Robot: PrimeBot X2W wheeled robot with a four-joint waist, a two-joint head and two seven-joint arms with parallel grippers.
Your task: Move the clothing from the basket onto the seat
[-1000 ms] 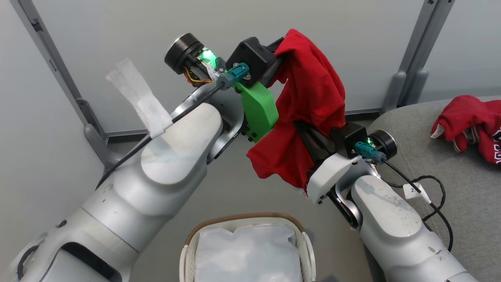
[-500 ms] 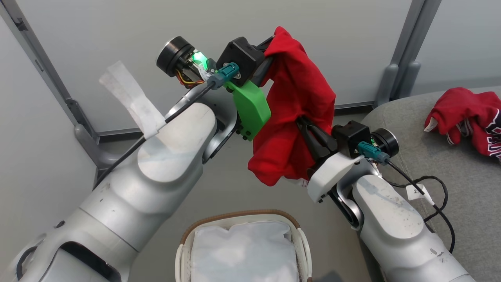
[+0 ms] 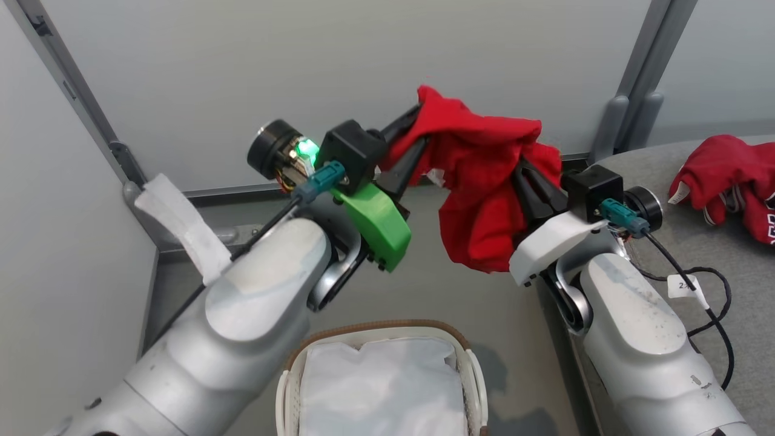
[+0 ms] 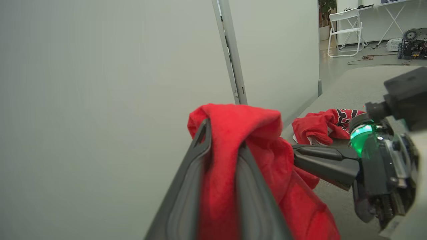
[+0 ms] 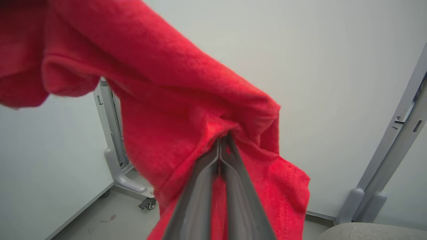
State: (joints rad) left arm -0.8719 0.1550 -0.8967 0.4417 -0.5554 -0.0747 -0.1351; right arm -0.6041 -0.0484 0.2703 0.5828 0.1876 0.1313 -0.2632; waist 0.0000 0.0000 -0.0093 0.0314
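Head view: the plain red garment (image 3: 484,181) hangs in the air between the two arms, above the floor and beyond the basket (image 3: 290,375), whose white liner (image 3: 381,387) lies bare. The left gripper (image 3: 422,127) has its two fingers spread in a narrow V with a fold of the cloth lying between them. The right gripper (image 3: 524,169) is buried in the other side of the bundle. The striped red garment (image 3: 726,175) already lies on the seat (image 3: 751,272), at the right.

Left wrist view: the left gripper (image 4: 222,136) has its jaws apart, with the plain red garment (image 4: 247,126) draped over and between the fingers. From this angle I cannot tell whether the pads bite on it or the cloth merely rests there. The right gripper (image 4: 297,151) reaches into the cloth from the side. The striped red garment (image 4: 320,125) lies behind on the seat (image 4: 367,80).

Right wrist view: the right gripper (image 5: 223,140) has its jaws pressed together on a pinched ridge of the plain red garment (image 5: 166,100). A corner of the seat (image 5: 367,231) lies below.

The garment looks light, limp and rather fuzzy. It will sag and swing from whatever point holds it, and it is unlikely to slip from a firm pinch. A bunched fold, like the one the right gripper has, looks the safest hold. A single thin edge would probably pull out.
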